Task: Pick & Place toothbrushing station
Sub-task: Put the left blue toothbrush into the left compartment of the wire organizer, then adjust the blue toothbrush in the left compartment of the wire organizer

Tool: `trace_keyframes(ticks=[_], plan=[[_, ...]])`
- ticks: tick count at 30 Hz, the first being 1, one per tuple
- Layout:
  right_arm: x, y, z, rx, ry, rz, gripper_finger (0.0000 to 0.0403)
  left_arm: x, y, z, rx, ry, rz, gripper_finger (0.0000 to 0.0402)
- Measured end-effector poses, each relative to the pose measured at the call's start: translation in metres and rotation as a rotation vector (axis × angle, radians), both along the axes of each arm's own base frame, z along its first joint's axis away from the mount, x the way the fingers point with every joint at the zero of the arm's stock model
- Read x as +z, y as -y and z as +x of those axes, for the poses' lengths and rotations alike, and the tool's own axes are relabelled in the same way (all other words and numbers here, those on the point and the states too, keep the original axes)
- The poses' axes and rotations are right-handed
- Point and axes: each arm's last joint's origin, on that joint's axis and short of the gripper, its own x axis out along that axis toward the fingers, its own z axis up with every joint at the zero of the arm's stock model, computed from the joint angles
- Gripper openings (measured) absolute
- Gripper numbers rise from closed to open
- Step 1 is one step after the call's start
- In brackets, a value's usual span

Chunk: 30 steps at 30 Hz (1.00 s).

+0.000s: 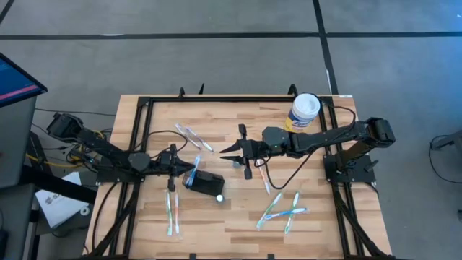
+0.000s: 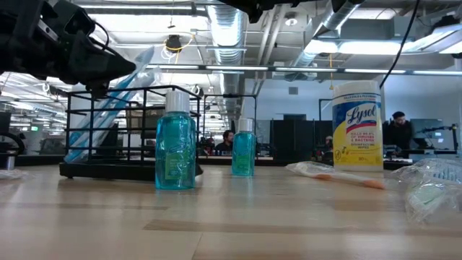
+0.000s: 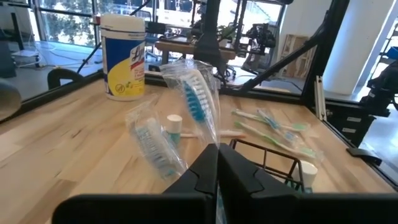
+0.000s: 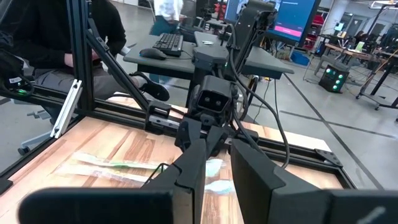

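Holding my left gripper (image 1: pixel 189 172) shut and empty right over the black holder (image 1: pixel 207 183) mid-table, I judge a brush placed (others lie loose), while my right gripper (image 1: pixel 232 153) waits nearby, fingers parted, empty.

The toothbrushing station (image 1: pixel 208 182) sits on the table (image 1: pixel 238 224), left of centre.

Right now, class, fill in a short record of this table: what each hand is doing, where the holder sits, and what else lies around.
left hand: shut, empty, over the holder
right hand: open, empty, mid-table
holder: black wire rack, left of centre
wipes canister: far right corner
loose toothbrushes: near right, near left, far left and right of centre
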Motion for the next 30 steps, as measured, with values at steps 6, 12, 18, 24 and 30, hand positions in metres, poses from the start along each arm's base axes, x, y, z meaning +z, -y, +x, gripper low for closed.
trace_keyframes(ticks=[6, 12, 18, 24, 30], plan=[[0.0, 0.0, 0.0, 0.0, 0.0, 0.0, 0.0067, 0.0, -0.005, 0.001, 0.025, -0.003, 0.003, 0.0011], [0.0, 0.0, 0.0, 0.002, 0.002, -0.015, 0.0067, 0.002, -0.007, 0.002, 0.043, 0.021, 0.013, 0.0031], [0.0, 0.0, 0.0, 0.002, 0.002, -0.016, 0.0067, 0.005, -0.007, 0.002, 0.025, 0.047, 0.015, 0.0064], [0.0, 0.0, 0.0, 0.002, 0.001, -0.015, 0.0067, 0.01, -0.006, 0.002, -0.009, 0.092, 0.028, 0.009], [-0.004, 0.0, -0.001, -0.002, -0.042, 0.005, 0.0067, 0.01, -0.007, 0.002, 0.02, 0.09, 0.037, 0.009]])
